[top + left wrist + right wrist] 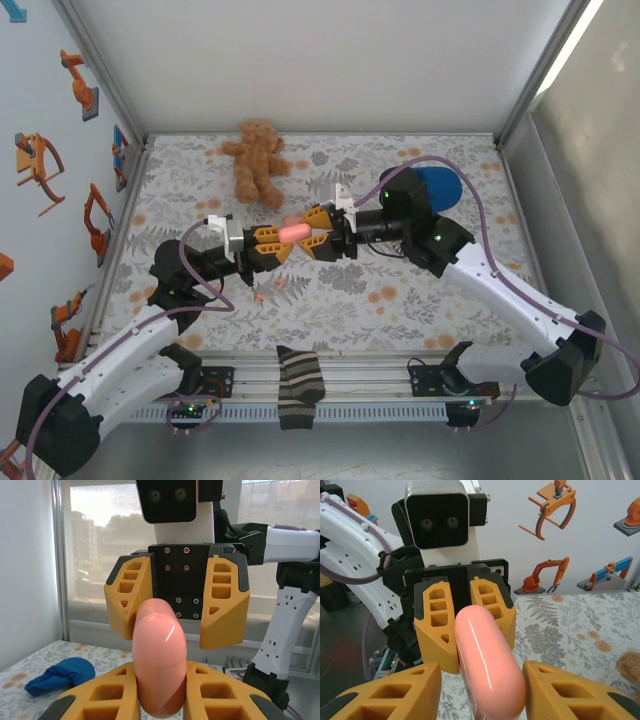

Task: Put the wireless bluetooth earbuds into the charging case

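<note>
Floral-patterned covering lay over the desk (400,330) inside a white-walled enclosure. A teddy bear (255,160) sat at the far side, a blue cloth (442,186) at the far right and a striped sock (298,388) over the near edge.

Top external view: both arms reached inward and met above the middle of the desk, forearms raised, wrists level and facing each other. The charging case (297,232), a pink capsule, hung in the air between the left tool (270,243) and the right tool (322,240). Some pinkish specks (262,296) lay on the desk just near of the tools; they were too small to identify as earbuds.

Left wrist view: the left tool (161,672) was pinching the lower end of the charging case (160,660) between its two fingers. The right tool (175,630) faced it with fingers spread to either side of the upper end.

Right wrist view: the right tool (481,667) stood spread around the charging case (490,665), with a gap visible at its left finger; no grip was established.

Progress, as a judgement: early. The case appeared closed, with no seam parted and no earbud seated. Opening the case, picking up each earbud and inserting it remained to be done.
</note>
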{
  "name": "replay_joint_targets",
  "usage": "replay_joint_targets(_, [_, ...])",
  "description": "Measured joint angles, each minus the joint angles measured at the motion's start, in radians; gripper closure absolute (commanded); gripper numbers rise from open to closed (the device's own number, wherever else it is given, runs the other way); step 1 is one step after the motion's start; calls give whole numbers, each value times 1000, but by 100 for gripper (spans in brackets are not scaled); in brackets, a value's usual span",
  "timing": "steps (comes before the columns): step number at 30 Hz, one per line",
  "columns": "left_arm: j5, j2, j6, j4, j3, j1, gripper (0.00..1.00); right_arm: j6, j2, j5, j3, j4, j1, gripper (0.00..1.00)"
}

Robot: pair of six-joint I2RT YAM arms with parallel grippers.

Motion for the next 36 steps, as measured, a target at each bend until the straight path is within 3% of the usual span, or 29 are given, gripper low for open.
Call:
replay_joint_targets(11, [26, 28, -2, 5, 10, -10, 97, 18, 12, -8, 0, 3, 0, 73])
replay_joint_targets(14, [26, 32, -8, 5, 14, -9, 89, 18, 12, -15, 2, 3, -5, 79])
replay_joint_targets(16, [26, 33, -8, 6, 15, -9, 75, 24, 11, -16, 2, 7, -5, 83])
replay_joint_targets(22, [19, 39, -1, 0, 24, -12, 47, 68, 10, -7, 2, 11, 3, 84])
replay_joint_targets(29, [-26, -4, 47, -99, 25, -13, 28, 98, -10, 58, -5, 10, 2, 85])
replay_joint_targets(36, [-203, -180, 153, -325, 7, -13, 14, 177, -48, 178, -53, 6, -81, 86])
